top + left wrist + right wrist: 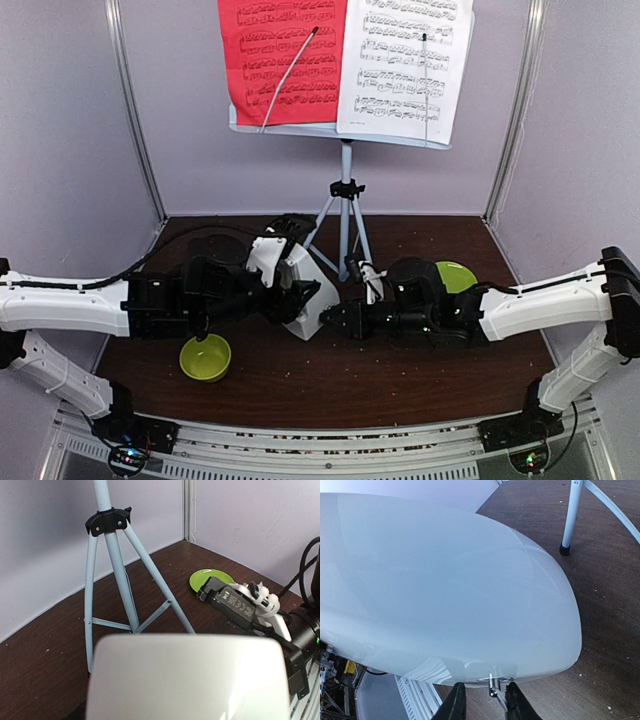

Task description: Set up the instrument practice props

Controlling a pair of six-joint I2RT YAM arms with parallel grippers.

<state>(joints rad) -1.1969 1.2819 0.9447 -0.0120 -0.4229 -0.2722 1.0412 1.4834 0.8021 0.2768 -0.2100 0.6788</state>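
Two placed: red sheet (280, 55), white sheet (405, 65), on music stand (345, 195). Seemingly pending: metronome (308, 318), on tabletop (420, 380) below stand; right hand (485, 687) slightly spread, left hand (297, 292) holding metronome.

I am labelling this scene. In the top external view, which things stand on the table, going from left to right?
lime-green bowl → white metronome → tripod of the music stand → lime-green plate
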